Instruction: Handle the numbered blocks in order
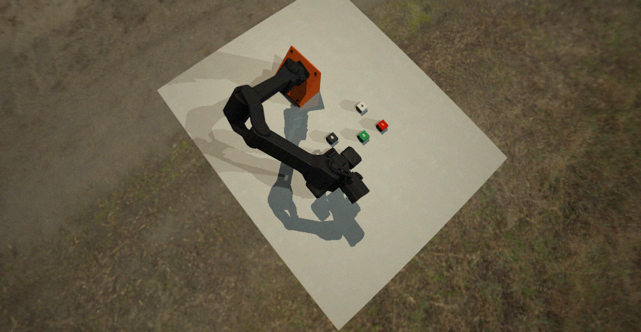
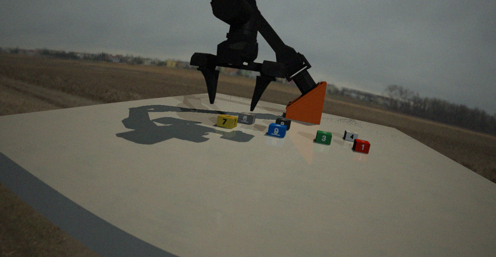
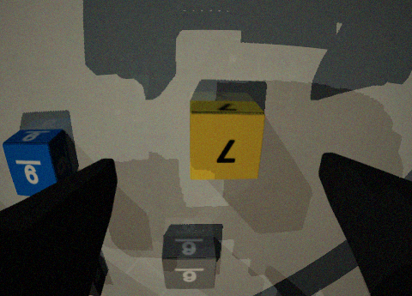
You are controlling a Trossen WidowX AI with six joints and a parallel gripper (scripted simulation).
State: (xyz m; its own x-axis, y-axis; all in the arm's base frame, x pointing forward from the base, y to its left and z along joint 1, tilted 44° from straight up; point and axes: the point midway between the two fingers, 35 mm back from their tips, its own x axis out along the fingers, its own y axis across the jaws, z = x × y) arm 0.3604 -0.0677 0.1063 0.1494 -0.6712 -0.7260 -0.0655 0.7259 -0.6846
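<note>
Yellow 7 block: one, flat on the worktop, below the hand. Hand: released, fingers wide apart, raised above it. Grey 6: near the yellow. Blue 9: to the other side, apart. Black 8: behind the blue in the exterior view. Green 3, white 4, red 1: grouped farther off, none touching.
</note>
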